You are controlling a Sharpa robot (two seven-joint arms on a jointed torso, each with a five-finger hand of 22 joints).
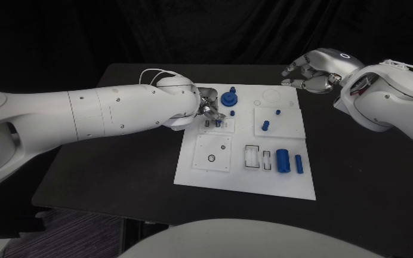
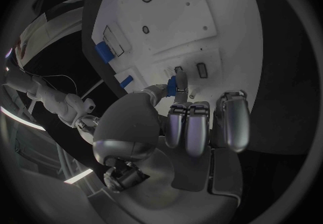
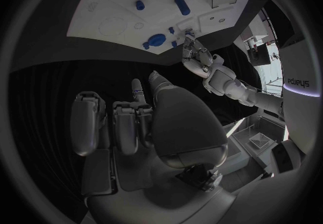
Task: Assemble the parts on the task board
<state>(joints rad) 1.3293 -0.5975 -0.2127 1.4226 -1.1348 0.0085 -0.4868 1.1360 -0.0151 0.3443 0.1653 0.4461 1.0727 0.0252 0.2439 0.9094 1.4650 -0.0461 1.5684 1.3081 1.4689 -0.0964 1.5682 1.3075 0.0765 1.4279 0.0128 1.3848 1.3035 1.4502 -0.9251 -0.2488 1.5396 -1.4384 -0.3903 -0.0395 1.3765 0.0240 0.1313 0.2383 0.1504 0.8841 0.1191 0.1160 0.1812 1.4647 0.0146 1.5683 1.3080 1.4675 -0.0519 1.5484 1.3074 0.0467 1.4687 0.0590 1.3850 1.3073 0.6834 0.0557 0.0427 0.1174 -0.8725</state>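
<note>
White task board laid at middle of black desk. Small blue part pinched in left robot hand, held at board's left side near small slots. Round blue part seated near board's far edge; two blue cylinders laid at near right; small blue pegs set on right panel. Right robot hand raised beyond board's far right corner, fingers curled in, nothing grasped.
</note>
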